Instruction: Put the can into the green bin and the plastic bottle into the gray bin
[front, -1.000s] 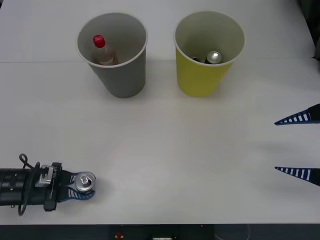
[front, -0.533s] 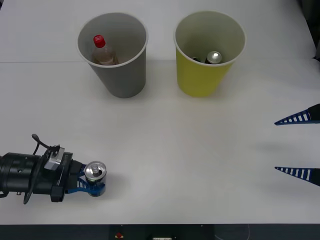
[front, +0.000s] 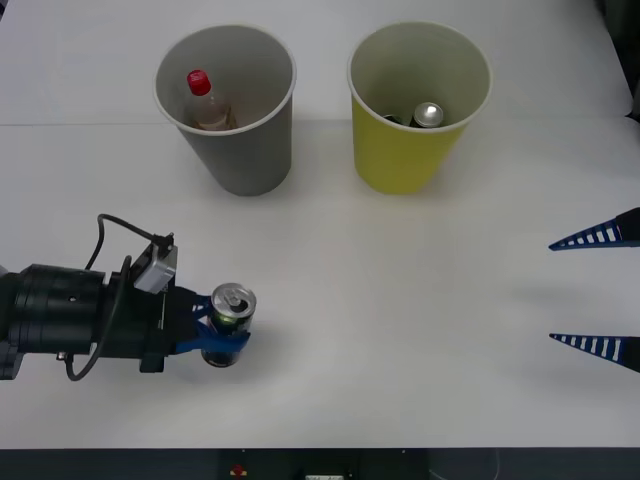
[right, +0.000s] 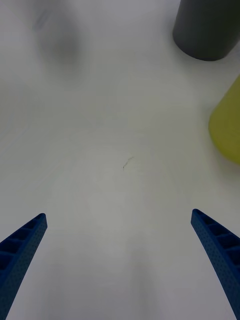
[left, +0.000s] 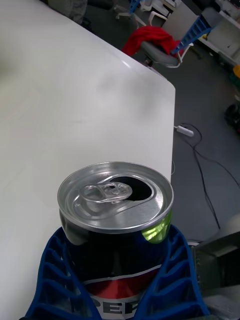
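My left gripper is shut on the can, a dark can with green markings and an opened silver top, held at the table's front left. In the left wrist view the can sits between the blue fingers. The gray bin stands at the back left, and the red-capped plastic bottle stands inside it. To its right is the green bin. My right gripper waits open at the right edge, over bare table.
Another silver-topped can lies inside the green bin. The white table stretches between the two arms and in front of both bins. The right wrist view catches the gray bin and the green bin's side.
My left gripper has carried the can rightward and farther onto the table, raising it. The right arm, both bins and the bottle have stayed put.
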